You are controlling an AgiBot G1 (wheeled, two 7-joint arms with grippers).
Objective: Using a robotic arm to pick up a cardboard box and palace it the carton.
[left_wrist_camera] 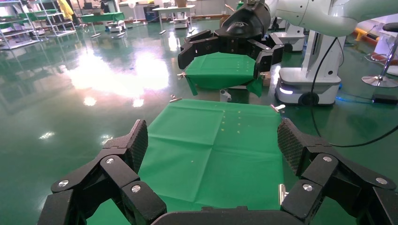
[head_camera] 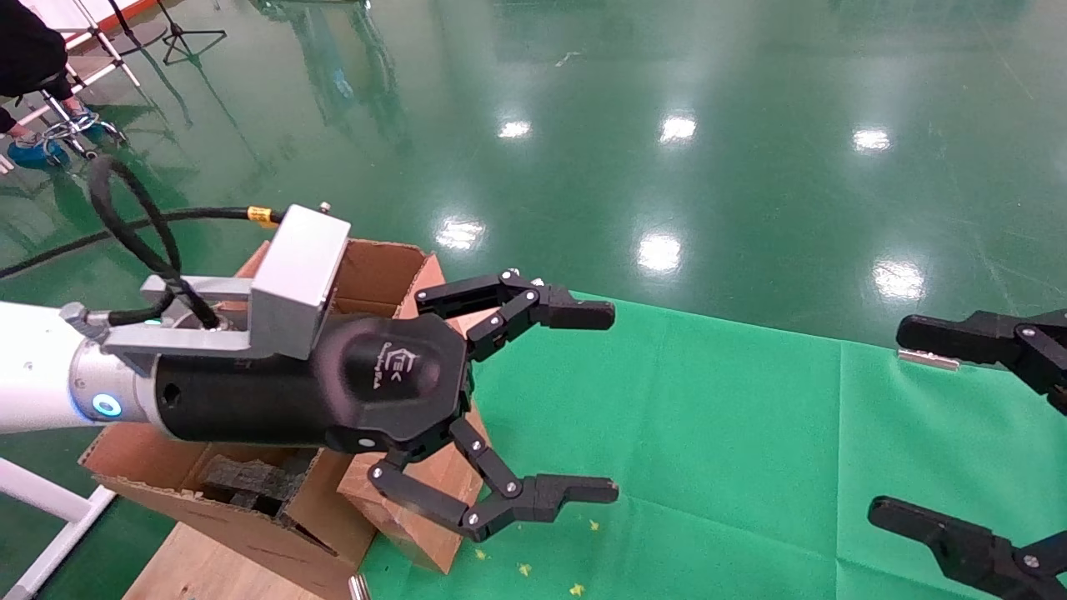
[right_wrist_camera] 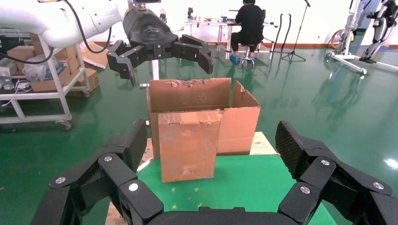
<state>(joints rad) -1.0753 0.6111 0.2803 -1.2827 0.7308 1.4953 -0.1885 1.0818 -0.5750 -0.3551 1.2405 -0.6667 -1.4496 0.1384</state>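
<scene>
The carton (head_camera: pixel 379 271) stands open at the left end of the green cloth, with dark foam (head_camera: pixel 250 479) inside. The small cardboard box (head_camera: pixel 417 543) stands on end on the cloth and leans against the carton's side. The right wrist view shows it clearly (right_wrist_camera: pixel 187 145) in front of the carton (right_wrist_camera: pixel 237 124). My left gripper (head_camera: pixel 596 402), on the white arm, hovers open and empty above the box and carton. It also shows in the right wrist view (right_wrist_camera: pixel 166 65). My right gripper (head_camera: pixel 904 425) is open and empty at the right edge, facing the box from a distance.
The green cloth (head_camera: pixel 708 458) covers the table between the grippers. A wooden board (head_camera: pixel 208 575) lies under the carton. A white frame (head_camera: pixel 50 500) stands at the left. A cart with boxes (right_wrist_camera: pixel 47 70) and a seated person (right_wrist_camera: pixel 248 23) are farther off.
</scene>
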